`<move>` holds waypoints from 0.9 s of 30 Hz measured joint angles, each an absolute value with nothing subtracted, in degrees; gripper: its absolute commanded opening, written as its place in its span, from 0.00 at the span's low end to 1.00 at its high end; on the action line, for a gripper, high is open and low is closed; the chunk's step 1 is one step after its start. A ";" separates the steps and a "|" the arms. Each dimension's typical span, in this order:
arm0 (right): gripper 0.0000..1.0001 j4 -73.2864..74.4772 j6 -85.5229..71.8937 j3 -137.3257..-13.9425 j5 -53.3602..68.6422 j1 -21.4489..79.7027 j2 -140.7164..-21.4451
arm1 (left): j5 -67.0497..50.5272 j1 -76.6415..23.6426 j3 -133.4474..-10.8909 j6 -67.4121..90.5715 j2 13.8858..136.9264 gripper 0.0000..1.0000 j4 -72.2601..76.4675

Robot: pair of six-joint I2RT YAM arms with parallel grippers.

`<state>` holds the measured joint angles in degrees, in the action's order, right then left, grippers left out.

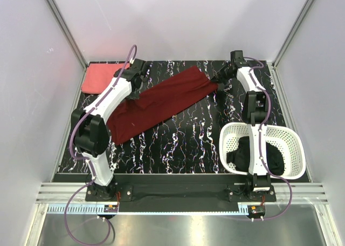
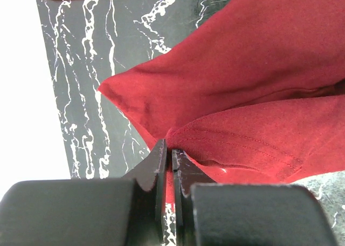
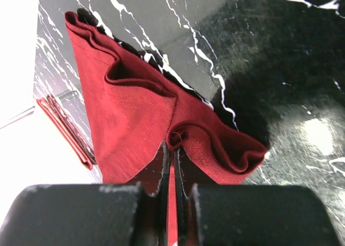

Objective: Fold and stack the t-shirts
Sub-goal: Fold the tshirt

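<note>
The dark maroon t-shirt (image 1: 161,103) lies stretched diagonally across the black marbled table. My left gripper (image 1: 136,83) is shut on its left edge; in the left wrist view the gripper (image 2: 171,151) pinches a fold of the maroon cloth (image 2: 253,84). My right gripper (image 1: 218,79) is shut on the shirt's far right corner; in the right wrist view the gripper (image 3: 173,148) pinches the bunched maroon cloth (image 3: 129,111). The coral pink t-shirt (image 1: 99,77) lies folded at the far left. The black t-shirt (image 1: 253,154) lies in the basket.
A white lattice basket (image 1: 294,149) stands at the near right, beside the right arm. White walls close the table at the back and sides. The folded pink shirt's edge shows in the right wrist view (image 3: 64,122).
</note>
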<state>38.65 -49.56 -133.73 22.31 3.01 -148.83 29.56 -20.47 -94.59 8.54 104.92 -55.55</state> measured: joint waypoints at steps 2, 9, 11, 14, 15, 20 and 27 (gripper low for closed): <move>0.06 38.33 -49.82 -134.21 22.65 3.01 -149.29 | 29.67 -20.18 -94.76 8.43 105.27 0.00 -55.55; 0.07 37.12 -50.87 -135.26 23.66 3.07 -150.39 | 29.95 -19.33 -95.70 8.36 107.85 0.00 -55.53; 0.09 36.99 -51.24 -136.09 23.73 3.11 -150.98 | 29.98 -19.14 -95.81 8.36 108.55 0.00 -55.51; 0.11 36.60 -51.77 -136.81 23.86 3.20 -151.68 | 30.00 -18.85 -96.01 8.36 109.23 0.00 -55.68; 0.11 36.40 -52.01 -137.12 24.10 3.22 -151.92 | 30.00 -18.72 -96.12 8.38 109.40 0.00 -55.68; 0.15 35.05 -53.06 -138.63 25.12 3.29 -153.32 | 30.02 -18.02 -97.47 8.40 110.52 0.00 -56.01; 0.38 30.74 -55.94 -141.40 27.90 3.36 -156.79 | 30.50 -16.91 -100.44 9.23 114.21 0.30 -56.40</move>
<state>30.74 -55.94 -141.40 27.90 3.36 -156.79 30.50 -16.91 -100.44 9.23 114.21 -56.40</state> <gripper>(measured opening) 0.342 0.183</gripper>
